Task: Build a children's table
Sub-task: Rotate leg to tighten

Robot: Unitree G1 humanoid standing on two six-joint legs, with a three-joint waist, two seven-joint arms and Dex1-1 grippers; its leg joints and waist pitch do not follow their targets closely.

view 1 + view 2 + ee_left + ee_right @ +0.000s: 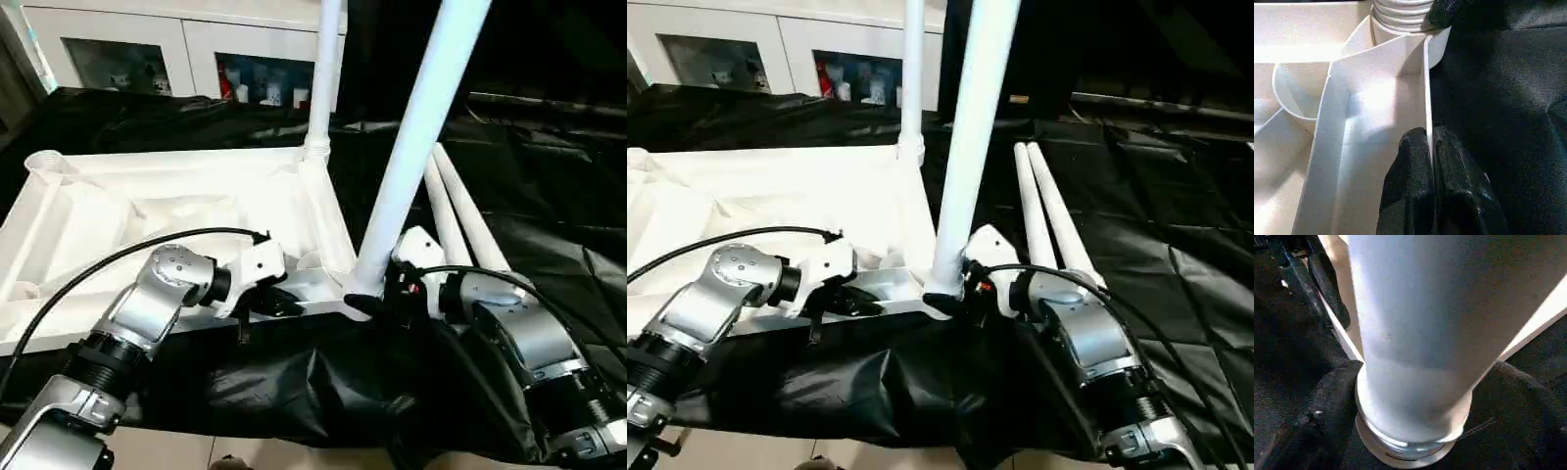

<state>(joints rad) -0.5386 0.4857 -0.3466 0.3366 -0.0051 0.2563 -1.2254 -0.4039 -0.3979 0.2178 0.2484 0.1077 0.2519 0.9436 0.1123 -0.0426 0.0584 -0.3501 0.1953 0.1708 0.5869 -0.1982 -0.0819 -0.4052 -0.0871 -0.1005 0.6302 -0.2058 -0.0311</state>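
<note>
The white table top lies ribbed side up on black cloth. One white leg stands upright in its far right corner socket. A second leg leans slightly, its base at the near right corner socket, and my right gripper is shut around that base; its fingers flank the tube in the right wrist view. My left gripper is shut on the top's near rim, a little left of that corner. Two more legs lie side by side on the cloth to the right.
A white cabinet with glass doors stands behind the work. Black cloth covers the surface and hangs over the near edge, with pale floor below. A black cable arcs over my left forearm.
</note>
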